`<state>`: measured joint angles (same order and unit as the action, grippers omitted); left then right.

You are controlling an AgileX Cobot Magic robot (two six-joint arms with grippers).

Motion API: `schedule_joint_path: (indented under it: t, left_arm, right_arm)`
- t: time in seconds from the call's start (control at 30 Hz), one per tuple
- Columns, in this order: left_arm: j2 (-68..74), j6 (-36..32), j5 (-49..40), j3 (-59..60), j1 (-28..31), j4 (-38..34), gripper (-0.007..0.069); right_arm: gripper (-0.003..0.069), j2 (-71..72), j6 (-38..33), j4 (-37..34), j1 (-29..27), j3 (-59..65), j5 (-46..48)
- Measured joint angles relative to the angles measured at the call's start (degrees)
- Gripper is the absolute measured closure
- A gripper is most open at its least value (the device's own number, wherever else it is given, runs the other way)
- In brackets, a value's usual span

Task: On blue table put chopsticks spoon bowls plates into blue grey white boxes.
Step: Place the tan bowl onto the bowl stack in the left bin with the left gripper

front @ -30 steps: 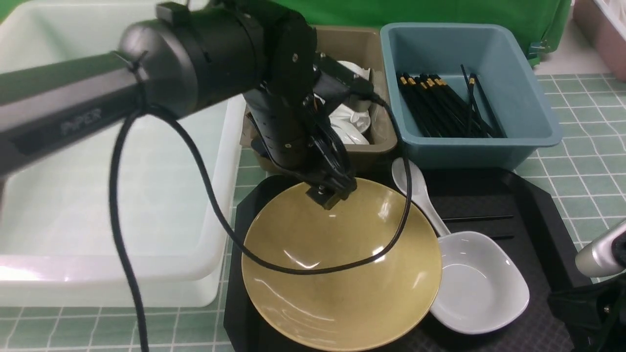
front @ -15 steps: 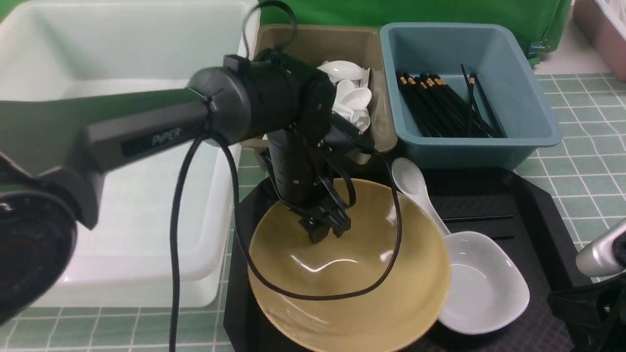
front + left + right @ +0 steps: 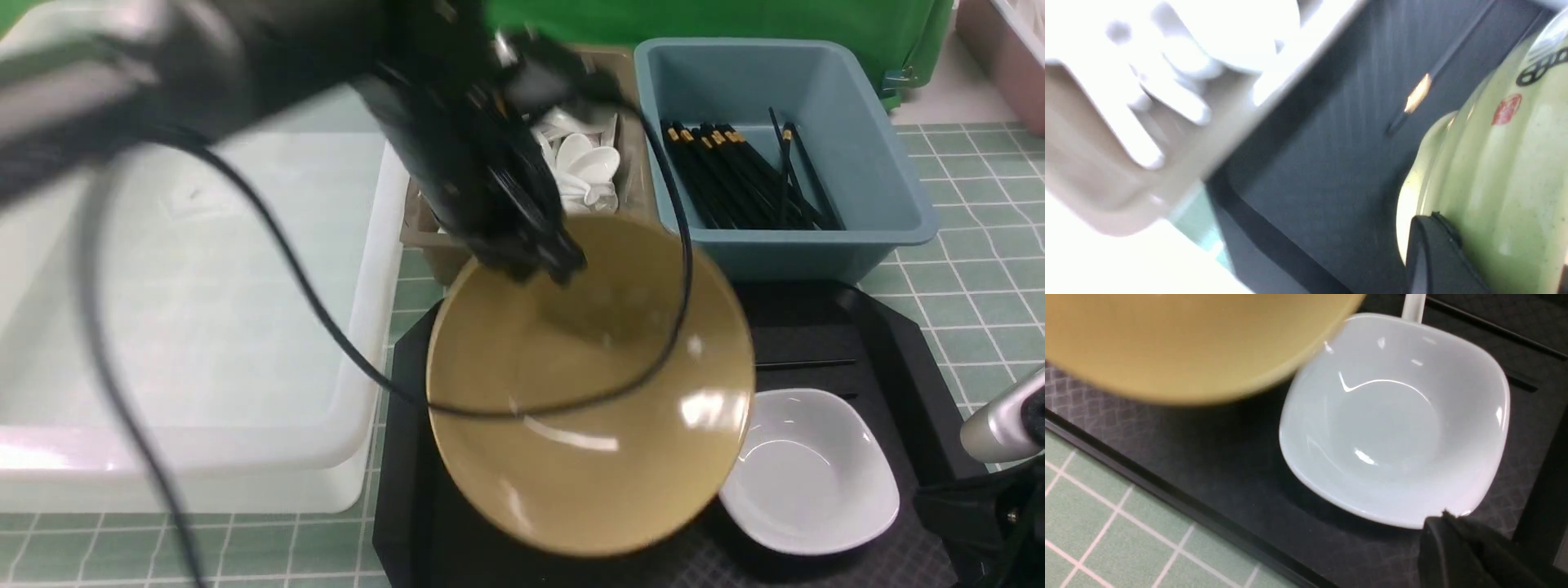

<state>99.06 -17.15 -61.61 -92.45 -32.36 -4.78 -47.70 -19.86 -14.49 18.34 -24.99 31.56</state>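
left end effector (image 3: 545, 273) grips the yellow bowl (image 3: 588, 490), raised and tilted above the black tray (image 3: 400, 490). lifting appears in hand; the next move calls for a level carry into the white tub (image 3: 245, 327).

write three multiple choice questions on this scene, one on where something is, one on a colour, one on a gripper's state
1. Where do the gold-banded chopsticks lie bundled?
a) in the white tub
b) in the blue box
c) on the green cloth

2. What colour is the big bowl?
a) yellow
b) red
c) black

3. What is the left gripper doing?
a) hanging open and empty
b) holding a spoon
c) gripping the big bowl

1 b: they lie inside its blue walls
2 a: its glossy inside is mustard yellow
3 c: its fingers close on the rim, and the bowl tilts up
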Motion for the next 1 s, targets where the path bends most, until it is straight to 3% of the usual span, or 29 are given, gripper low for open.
schedule_joint_path:
  t: [0.13, 0.2, 0.27, 0.3, 0.33, 0.4, 0.5, 0.67, 0.73, 1.0]
  left_arm:
    - [-8.31, -0.93, 0.67, -1.82, 9.06, -3.18, 0.0618]
    - [-12.49, 2.06, 2.02, -2.28, 20.46, -2.55, 0.0618]
    - [-13.58, 4.27, 2.51, -2.48, 25.14, -1.33, 0.0619]
    - [-14.07, 7.69, 2.94, -2.37, 33.42, 0.76, 0.0618]
    - [-14.07, 8.57, 2.95, -2.31, 34.31, 1.34, 0.0618]
    - [-13.20, 12.43, 3.43, -0.66, 43.00, 4.19, 0.0618]
    - [-10.11, 17.15, 4.79, 4.37, 50.36, 5.18, 0.0618]
    - [-4.75, 18.64, 6.34, 10.78, 51.19, 4.42, 0.0613]
    - [-3.20, 19.84, 8.69, 14.66, 50.83, 4.78, 0.0575]
    - [-3.78, 21.57, 11.27, 15.20, 50.83, 10.72, 0.0277]
  right_arm:
    - [0.0610, 0.00, 0.00, 0.00, 0.00, 0.00, 0.00]
    - [0.0610, 0.00, 0.00, 0.00, 0.00, 0.00, 0.00]
    - [0.0610, 0.00, 0.05, -0.01, 0.00, 0.00, 0.00]
    - [0.0610, 0.00, 0.05, -0.01, 0.00, 0.00, 0.00]
    - [0.0610, 0.00, 0.05, -0.01, 0.00, 0.00, 0.00]
    - [0.0610, 0.00, 0.05, -0.01, 0.00, 0.00, 0.00]
    - [0.0610, 0.00, 0.05, -0.01, 0.00, 0.00, 0.00]
    - [0.0610, 0.00, 0.05, -0.07, 0.00, 0.00, -0.41]
    - [0.0610, 0.00, 0.05, -0.07, 0.00, 0.00, -0.41]
    - [0.0610, 0.00, -0.05, -0.07, 0.00, 0.00, -0.41]
